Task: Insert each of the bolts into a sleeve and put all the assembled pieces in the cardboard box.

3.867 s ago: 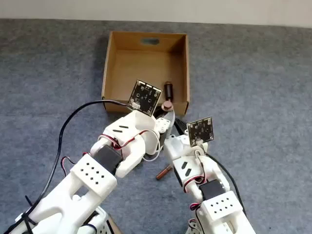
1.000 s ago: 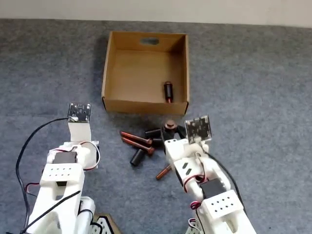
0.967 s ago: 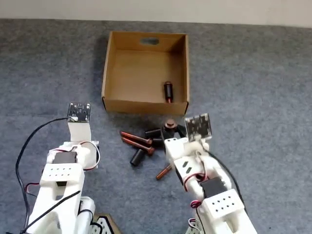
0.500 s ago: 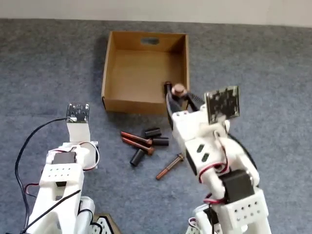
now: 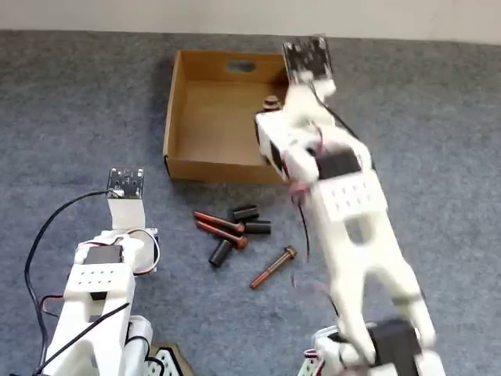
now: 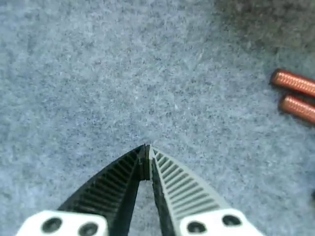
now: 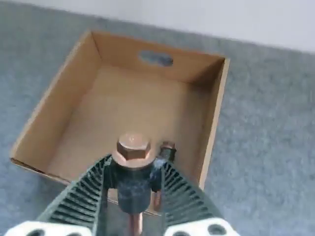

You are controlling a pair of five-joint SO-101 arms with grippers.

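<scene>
Left gripper (image 6: 147, 151): jaws together, ribbed tips meeting, nothing between them. They point at bare grey worktop (image 6: 98, 59). Beside them are two threaded copper bolt ends (image 6: 297, 83), cut off by the frame edge. This arm sits at the lower left of the high view. Its jaws there lie under the wrist camera board (image 5: 127, 180) and cannot be made out.

Centre of the high view, loose on the worktop:
- Two copper bolts (image 5: 218, 219) lie side by side, almost touching.
- Three black sleeves (image 5: 245, 212) are close around their heads.
- A lone bolt (image 5: 274, 266) lies diagonally, a little apart at lower right of the cluster.

Right gripper (image 7: 134, 162): jaws clamped on an assembled piece (image 7: 132, 186), held upright. It is a black sleeve with a copper hex head on top and the shank showing below. In the high view it hangs at upper centre, above the right half of the cardboard box (image 5: 168, 117).

The box is open-topped, with a hand-hole (image 7: 155, 58) in its far wall. A second piece (image 7: 168, 146) lies on the box floor near the right wall. It is mostly hidden behind one jaw, and the arm covers it in the high view.
</scene>
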